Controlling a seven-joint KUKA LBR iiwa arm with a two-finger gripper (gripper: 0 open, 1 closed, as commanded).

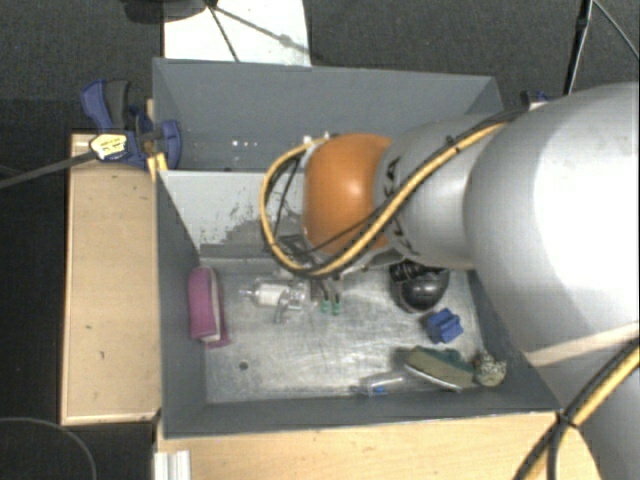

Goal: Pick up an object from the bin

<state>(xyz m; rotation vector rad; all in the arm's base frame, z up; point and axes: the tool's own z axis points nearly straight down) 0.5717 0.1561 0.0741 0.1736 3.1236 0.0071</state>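
Note:
My gripper [329, 301] pokes out below the orange cover, low over the middle of the bin floor. Just to its left lies a small clear and white bottle-like thing [277, 298], close to the gripper or touching it; I cannot tell which. To the right of the gripper a black rounded object [420, 289] rests partly under the arm. A small blue piece [441, 325] lies just below that black object.
A purple oblong object [204, 306] lies by the left wall. Along the front wall lie a dark, flat brush-like thing [438, 367], a clear pen-like stick with a blue end [376, 386] and a speckled ball [490, 370]. The arm covers the bin's right back part.

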